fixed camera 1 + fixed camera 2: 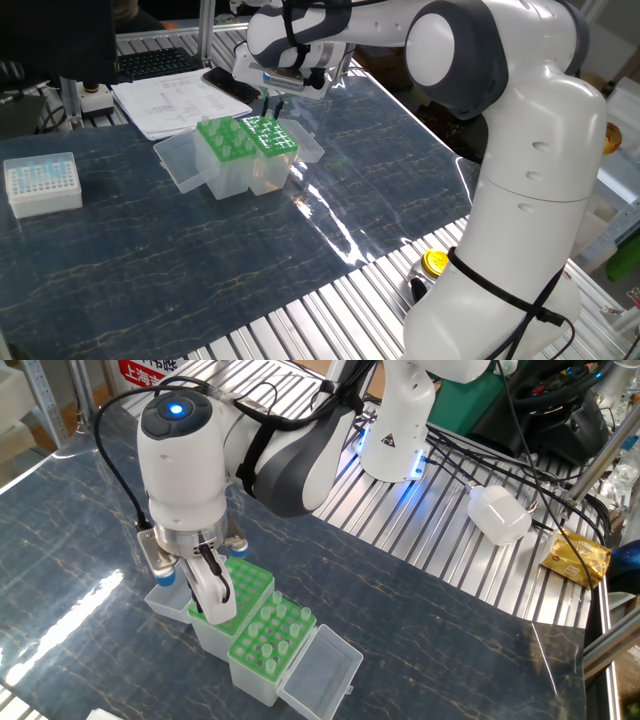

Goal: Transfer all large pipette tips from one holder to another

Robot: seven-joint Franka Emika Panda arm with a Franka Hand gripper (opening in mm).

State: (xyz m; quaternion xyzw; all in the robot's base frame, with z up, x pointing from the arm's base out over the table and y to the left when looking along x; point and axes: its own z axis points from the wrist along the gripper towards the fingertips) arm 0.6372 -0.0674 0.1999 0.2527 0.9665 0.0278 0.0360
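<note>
Two green holders stand side by side with their clear lids open. The holder (275,143) (272,642) farther from the robot carries several large pipette tips (262,127) (268,628), clear cones with round collars. The other holder (222,140) (250,582) shows mostly bare holes. My gripper (272,110) (212,610) hangs over the back rows of that holder. Its fingers are closing at collar height.
A small white box (42,183) of short bluish tips sits at the far left. Papers (175,100) lie behind the holders. Open lids (180,162) (322,670) flank the holders. A yellow cap (435,263) lies near the robot base, a white adapter (498,515) and cables on the slatted surface.
</note>
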